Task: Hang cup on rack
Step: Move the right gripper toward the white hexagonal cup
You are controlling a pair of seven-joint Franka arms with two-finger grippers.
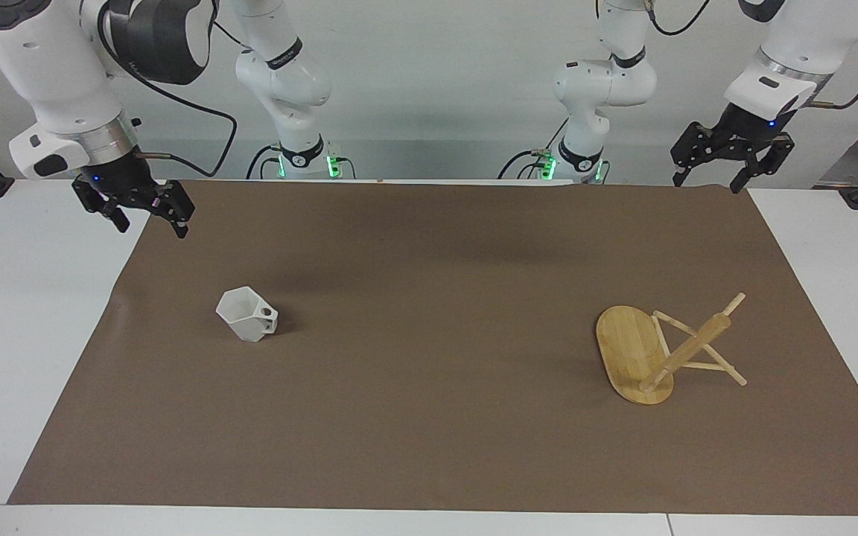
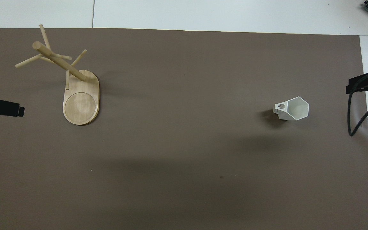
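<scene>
The white faceted cup stands upright on the brown mat, toward the right arm's end, its pierced handle turned toward the left arm's end; it also shows in the overhead view. The bamboo rack sits toward the left arm's end, its oval base on the mat and its post and pegs slanting toward that end; it also shows in the overhead view. My right gripper hangs open and empty over the mat's edge at the right arm's end, well apart from the cup. My left gripper hangs open and empty over the mat's edge at the left arm's end.
The brown mat covers most of the white table. A black cable hangs by the right gripper. Bare mat lies between the cup and the rack.
</scene>
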